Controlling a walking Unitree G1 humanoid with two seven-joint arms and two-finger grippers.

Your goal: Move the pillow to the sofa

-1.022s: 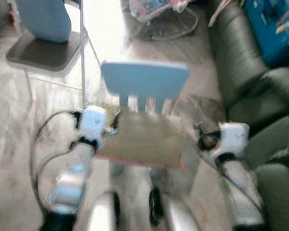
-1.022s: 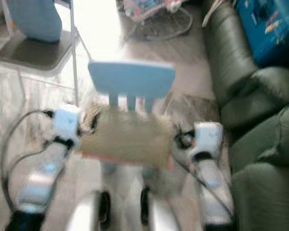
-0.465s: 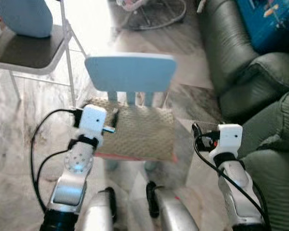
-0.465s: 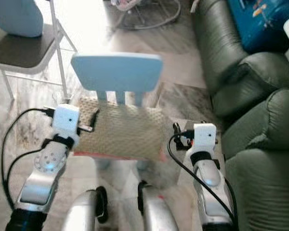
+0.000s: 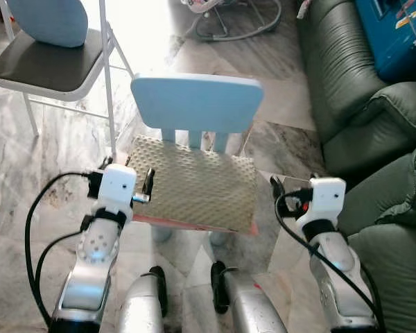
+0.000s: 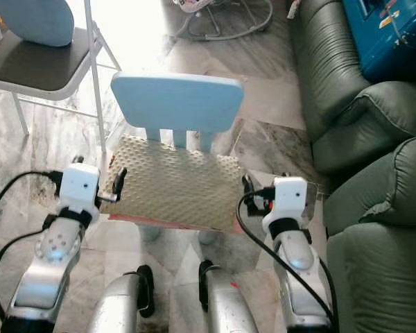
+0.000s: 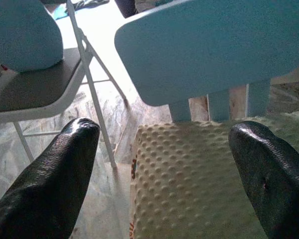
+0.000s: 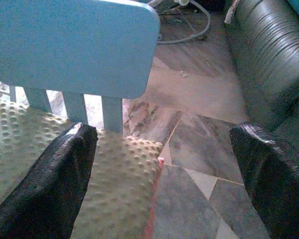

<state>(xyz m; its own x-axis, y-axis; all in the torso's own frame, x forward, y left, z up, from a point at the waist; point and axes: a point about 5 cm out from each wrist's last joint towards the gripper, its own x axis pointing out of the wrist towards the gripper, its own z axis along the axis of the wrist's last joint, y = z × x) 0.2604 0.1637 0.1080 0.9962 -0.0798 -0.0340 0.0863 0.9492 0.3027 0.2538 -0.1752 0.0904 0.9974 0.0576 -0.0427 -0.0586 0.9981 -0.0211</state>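
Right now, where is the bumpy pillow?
In the left eye view the pillow lies on the seat of the small blue chair straight ahead, between the left claw and the right claw, with the green sofa to the right.

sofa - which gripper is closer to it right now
Right. The right gripper hangs at the pillow's sofa-side end, beside the green sofa. The left gripper sits at the pillow's far end, with the whole pillow and light blue chair between it and the sofa.
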